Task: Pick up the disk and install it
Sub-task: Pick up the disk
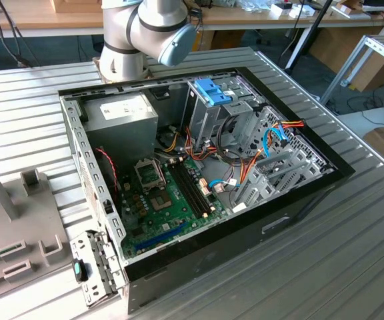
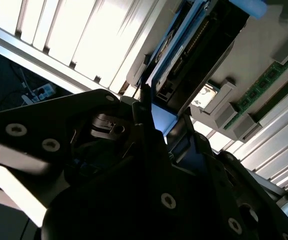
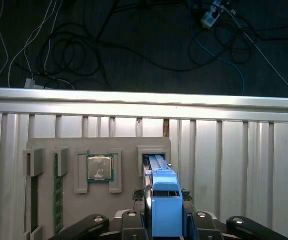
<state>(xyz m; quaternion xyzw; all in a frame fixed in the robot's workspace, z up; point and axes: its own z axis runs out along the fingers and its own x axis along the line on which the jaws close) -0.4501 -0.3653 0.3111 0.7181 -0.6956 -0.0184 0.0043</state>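
While the disk (image 3: 159, 164) stood on edge in a slot of the grey holder (image 3: 99, 145), next to the recess with the processor chip (image 3: 100, 168), the gripper (image 3: 165, 200) was clamped on its blue carrier end, a finger pressed against each side in the first wrist view. The holder lay on the ribbed metal table (image 3: 234, 165) near its edge. In the exterior view the open computer case (image 1: 245, 233) sat on that table, the arm (image 1: 145, 30) rising behind it

The exterior view is aimed down at the computer case (image 1: 245, 240). The grey fixture (image 3: 99, 145) (image 2: 264, 40) is shared closely by both wrist views.
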